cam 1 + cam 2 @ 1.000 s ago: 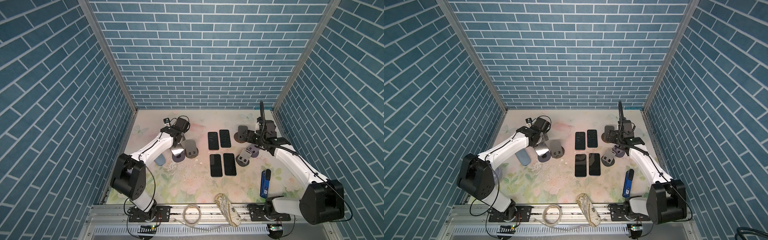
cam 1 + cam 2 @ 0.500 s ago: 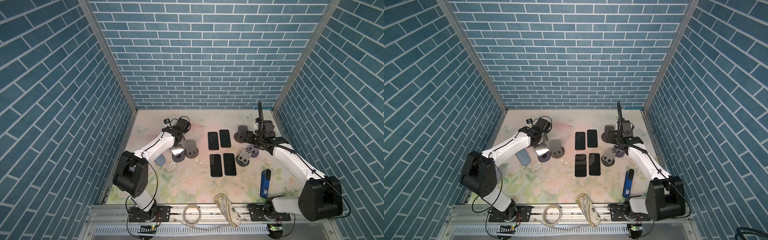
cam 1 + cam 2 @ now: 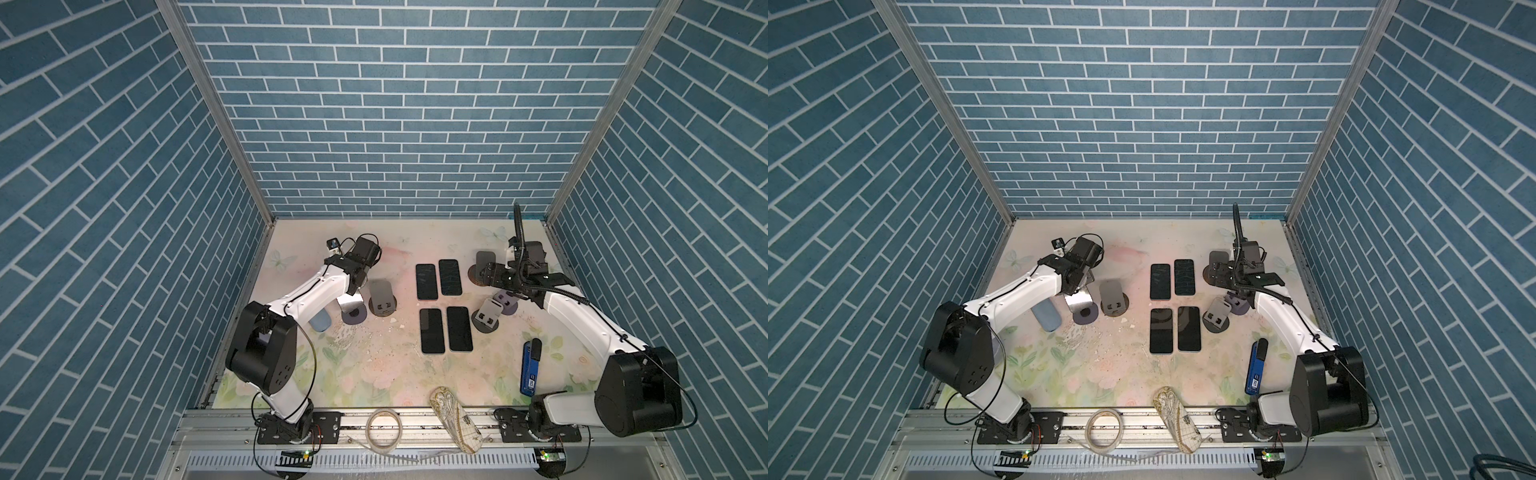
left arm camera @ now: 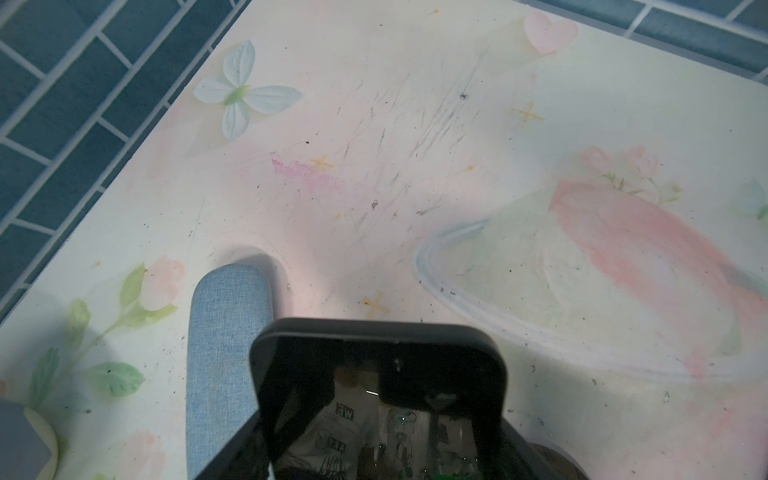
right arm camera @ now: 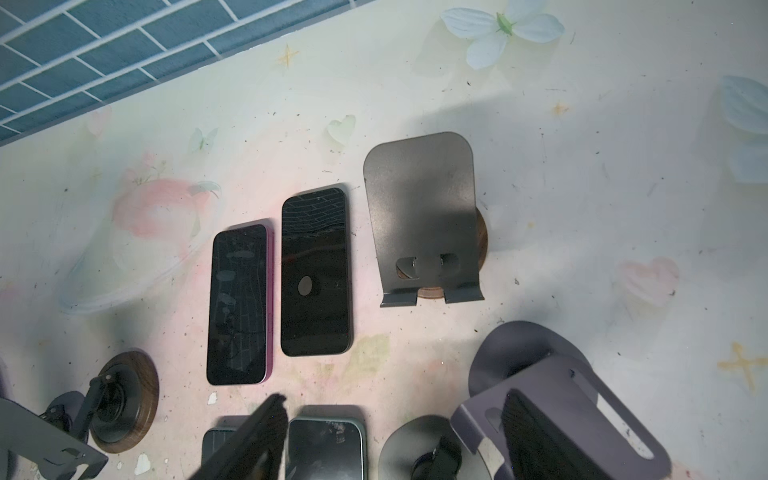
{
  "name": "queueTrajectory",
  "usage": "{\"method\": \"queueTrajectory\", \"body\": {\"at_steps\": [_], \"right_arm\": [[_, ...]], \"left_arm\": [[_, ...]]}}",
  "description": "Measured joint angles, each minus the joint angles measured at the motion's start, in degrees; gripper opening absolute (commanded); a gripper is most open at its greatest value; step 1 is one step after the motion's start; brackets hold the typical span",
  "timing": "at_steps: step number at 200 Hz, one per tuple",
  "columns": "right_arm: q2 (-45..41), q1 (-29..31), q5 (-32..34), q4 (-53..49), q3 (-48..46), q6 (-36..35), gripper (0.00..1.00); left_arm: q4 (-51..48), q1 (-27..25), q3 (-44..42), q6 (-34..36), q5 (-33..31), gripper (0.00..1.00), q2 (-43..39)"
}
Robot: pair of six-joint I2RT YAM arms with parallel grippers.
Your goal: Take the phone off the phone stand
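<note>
Beside phone (image 4: pixel 374 353), blue pouch (image 4: pixel 226 353) & empty stand (image 3: pixel 382 296) sit close

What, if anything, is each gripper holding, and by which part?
Left gripper straddles the phone across its long edges, on the phone stand; a firm grip cannot be told. Right gripper holds nothing.

Floral tabletop (image 3: pixel 374 374) carries four flat phones (image 3: pixel 426 281), stands (image 3: pixel 382 297), blue pouch (image 3: pixel 321 323)
</note>
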Motion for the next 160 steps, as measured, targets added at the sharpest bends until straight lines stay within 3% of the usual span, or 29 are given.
{"method": "queueTrajectory", "body": {"at_steps": [54,160], "right_arm": [[0.0,-0.02,-0.2,0.04,0.0,0.0,0.82],[2.36,0.04,-2.19,0.02,0.13,0.13,0.82]], "left_arm": [[1.6,0.0,-2.12,2.19,0.96,0.57,-2.84],[7.74,-2.25,-2.93,12.79,5.68,0.58,-11.13]]}}
